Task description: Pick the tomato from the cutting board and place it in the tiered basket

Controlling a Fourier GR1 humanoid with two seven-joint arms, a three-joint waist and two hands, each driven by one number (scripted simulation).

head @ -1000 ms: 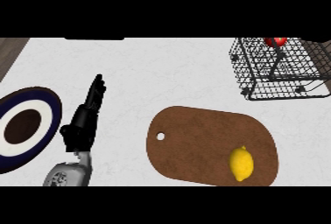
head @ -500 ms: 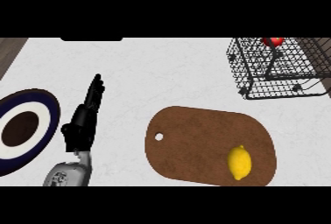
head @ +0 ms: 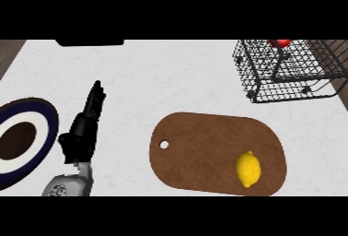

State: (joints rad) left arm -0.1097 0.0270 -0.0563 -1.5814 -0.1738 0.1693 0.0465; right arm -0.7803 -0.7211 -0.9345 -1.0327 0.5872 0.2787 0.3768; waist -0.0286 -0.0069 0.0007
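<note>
A red tomato (head: 280, 43) shows at the top edge, inside the black wire tiered basket (head: 285, 87) at the far right. The brown oval cutting board (head: 204, 147) lies in front of the basket and bears only a yellow lemon (head: 248, 169) near its right end. My left hand (head: 83, 126) rests at the left of the counter, fingers straight and pointing away, holding nothing. It is well apart from the board and the basket. My right hand does not show.
A round plate (head: 42, 115) with a dark blue rim and a brown middle sits at the left edge, just beside my left hand. A dark object (head: 89, 42) lies at the far edge of the white counter.
</note>
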